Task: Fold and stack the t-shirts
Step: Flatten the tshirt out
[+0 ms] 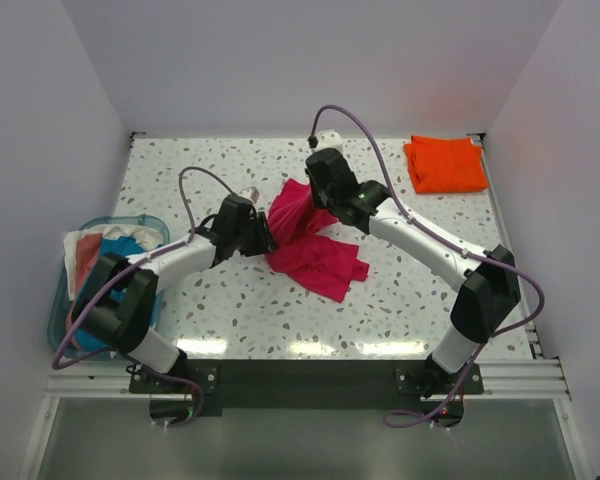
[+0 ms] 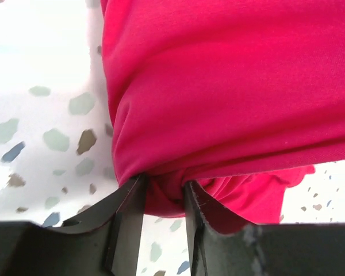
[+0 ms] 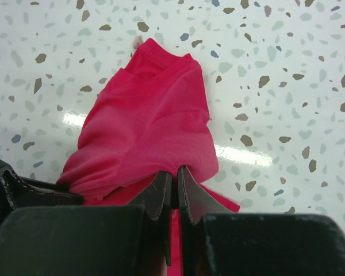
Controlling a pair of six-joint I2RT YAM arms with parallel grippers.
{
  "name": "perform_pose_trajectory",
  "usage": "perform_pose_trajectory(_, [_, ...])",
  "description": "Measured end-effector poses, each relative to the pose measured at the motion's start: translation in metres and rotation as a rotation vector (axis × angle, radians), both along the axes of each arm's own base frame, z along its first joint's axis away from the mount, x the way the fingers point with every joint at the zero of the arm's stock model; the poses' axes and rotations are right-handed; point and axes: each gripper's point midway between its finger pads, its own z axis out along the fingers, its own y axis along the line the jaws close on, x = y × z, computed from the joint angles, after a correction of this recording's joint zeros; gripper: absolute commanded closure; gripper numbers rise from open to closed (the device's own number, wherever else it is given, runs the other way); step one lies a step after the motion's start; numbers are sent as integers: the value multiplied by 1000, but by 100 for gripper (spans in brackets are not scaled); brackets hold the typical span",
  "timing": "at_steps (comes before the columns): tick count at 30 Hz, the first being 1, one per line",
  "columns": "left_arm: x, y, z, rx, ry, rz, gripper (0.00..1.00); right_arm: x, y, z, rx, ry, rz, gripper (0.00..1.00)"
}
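Observation:
The magenta-pink t-shirt point(image 1: 315, 255) lies crumpled mid-table, its upper part pulled up into a peak. My right gripper point(image 1: 315, 195) holds that peak; in the right wrist view its jaws point(image 3: 173, 172) are shut on a thin fold of the pink cloth point(image 3: 144, 126). My left gripper point(image 1: 265, 238) meets the shirt's left side. In the left wrist view a thick bunch of the pink cloth point(image 2: 230, 86) fills the gap between the fingers, and the left gripper point(image 2: 164, 187) is closing on it. The orange t-shirt point(image 1: 445, 163) lies folded flat at the back right corner.
A blue basket point(image 1: 60, 300) with white, red and blue cloth point(image 1: 105, 250) stands at the table's left edge, beside the left arm. White walls enclose the speckled table point(image 1: 220, 310) on three sides.

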Motion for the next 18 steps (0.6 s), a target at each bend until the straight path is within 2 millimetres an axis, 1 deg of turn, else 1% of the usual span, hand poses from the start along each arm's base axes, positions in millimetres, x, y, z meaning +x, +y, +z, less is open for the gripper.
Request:
perform_pose_trajectory(2, [6,-6,2,-21,-10,-7,77,4,-8,6,-6,-1,-13,100])
perform_pose_trajectory(3, [10,-9,3,-30,-18,-11,90,4,-10,9,-9,-1,-16,100])
perform_pose_trajectory(4, [13,-12,5,-39,-21,-12,97,5,-12,13,-12,-3,-18,100])
perform_pose_trajectory(5, [18,-15,9,-47,-30,-14,100,5,-13,17,-13,-6,-16,100])
perform_pose_trajectory(8, [33,-22,26,-55,-65,-14,100,8,-15,39,-5,-40,-17,100])
perform_pose_trajectory(11, [50,-24,51,-50,-112,4,100,10,-22,64,8,-79,-27,100])
perform_pose_trajectory(13, [61,-22,77,-45,-159,21,100,10,-31,85,16,-113,-41,100])
perform_pose_trajectory(15, [68,-19,104,-49,-214,32,100,7,-40,105,28,-147,-51,100])
perform_pose_trajectory(18, [73,-2,158,-76,-325,58,100,-5,-52,142,62,-214,-51,100])
